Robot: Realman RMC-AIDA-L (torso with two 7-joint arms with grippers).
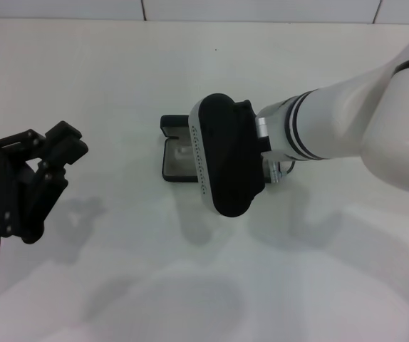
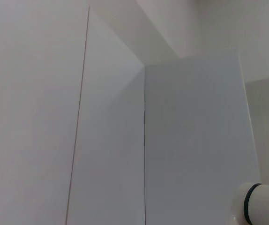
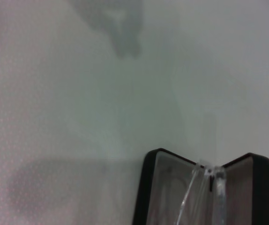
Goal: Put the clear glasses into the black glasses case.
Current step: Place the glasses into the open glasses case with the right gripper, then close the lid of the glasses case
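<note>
The black glasses case (image 1: 174, 162) lies open in the middle of the white table, its grey lining showing and its lid (image 1: 172, 125) standing up on the far side. My right gripper (image 1: 222, 158) hovers directly over it and covers most of the case in the head view. The right wrist view shows the open case (image 3: 147, 187) with the clear glasses (image 3: 201, 185) held above it by my right gripper, thin clear arms over the hinge line. My left gripper (image 1: 48, 142) is raised at the far left of the table, nearly closed and holding nothing.
The white table (image 1: 119, 271) extends around the case on all sides. A white wall with panel seams (image 2: 144, 140) fills the left wrist view, where part of the right arm (image 2: 258, 204) also shows.
</note>
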